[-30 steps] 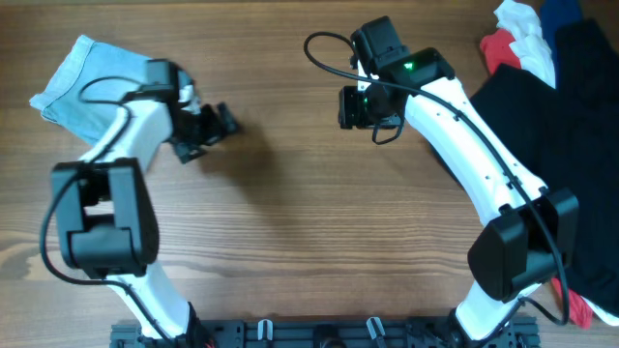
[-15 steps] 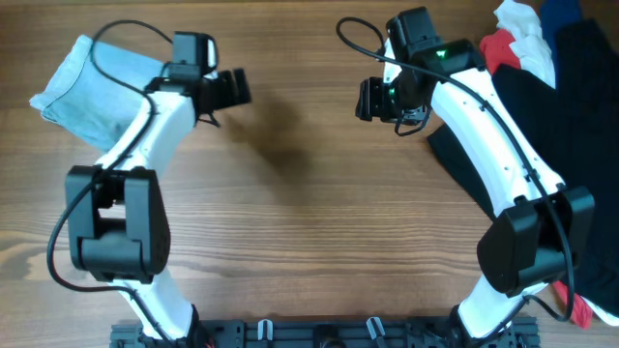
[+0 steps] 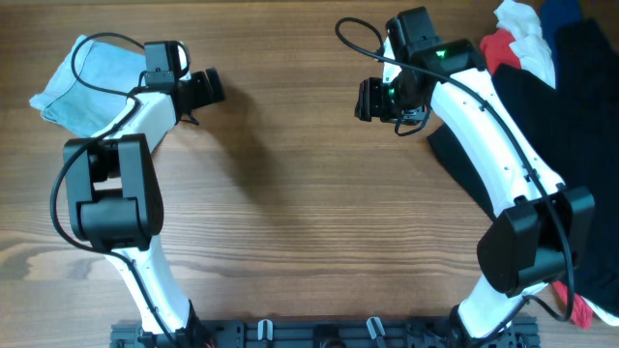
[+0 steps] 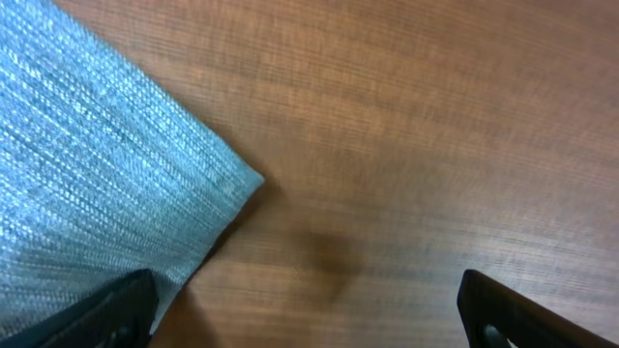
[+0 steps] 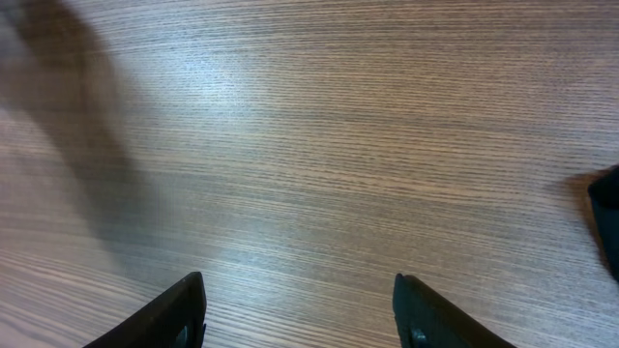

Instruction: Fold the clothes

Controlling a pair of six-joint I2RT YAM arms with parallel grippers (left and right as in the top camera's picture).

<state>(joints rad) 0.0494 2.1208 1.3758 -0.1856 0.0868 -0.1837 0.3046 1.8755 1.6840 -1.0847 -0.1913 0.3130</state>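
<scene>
The folded light blue denim shorts (image 3: 85,79) lie at the far left of the table. A corner of them fills the left of the left wrist view (image 4: 87,174). My left gripper (image 3: 205,87) is open and empty, just right of the shorts; in its own view (image 4: 305,309) one finger sits over the denim edge. My right gripper (image 3: 372,101) is open and empty over bare wood at the upper middle right; its own view (image 5: 300,309) shows only wood between the fingers.
A large black garment (image 3: 542,116) lies along the right side, partly under my right arm. Red and white garments (image 3: 513,39) are piled at the top right corner. A black rail runs along the table's front edge (image 3: 309,333).
My left gripper rose from the table's left side to the top, then drew back left toward the shorts. My right gripper shifted slightly right and has since held still.
</scene>
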